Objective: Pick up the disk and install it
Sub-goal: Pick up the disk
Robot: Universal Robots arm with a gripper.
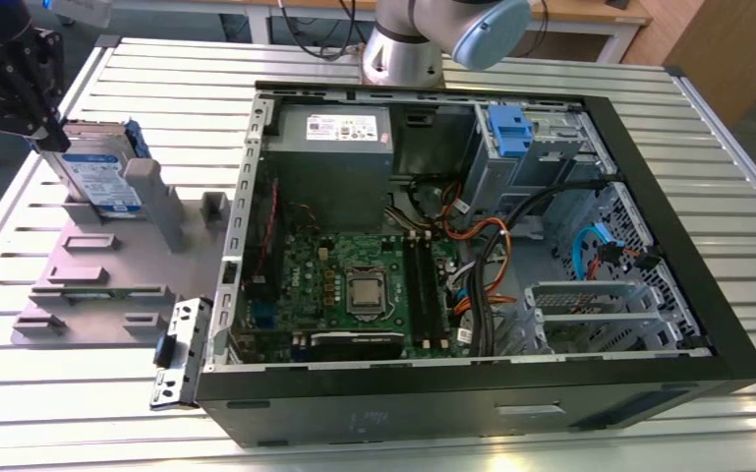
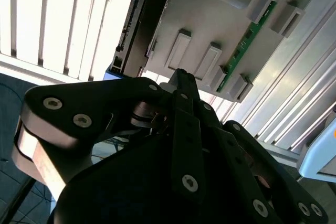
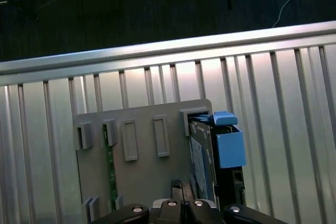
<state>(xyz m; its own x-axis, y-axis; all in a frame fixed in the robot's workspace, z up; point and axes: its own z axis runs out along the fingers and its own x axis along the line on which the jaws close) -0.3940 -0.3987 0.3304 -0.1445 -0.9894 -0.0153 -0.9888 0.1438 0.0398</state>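
Note:
The disk (image 1: 95, 172) stands on edge in a slot of the grey holder block (image 1: 102, 265) at the exterior view's left; its silver body carries a white-and-blue label and a blue carrier frame. My black gripper (image 1: 47, 138) hangs at the disk's upper corner, on the side away from the computer. In the second wrist view the gripper (image 2: 181, 77) has its fingers pressed together, holding nothing, with the disk's dark edge (image 2: 142, 24) beyond the tips. In the first wrist view the gripper (image 3: 178, 186) sits just beside the disk's labelled face (image 3: 202, 156) and its blue frame (image 3: 228, 145).
An open computer case (image 1: 692, 285) lies at the exterior view's centre and right, with motherboard (image 1: 351, 285), power-supply box (image 1: 331, 133), cables and a blue-fronted drive bay (image 1: 509, 133). A green memory stick (image 2: 247, 40) sits in the holder. All rests on a slatted aluminium table (image 1: 154, 79).

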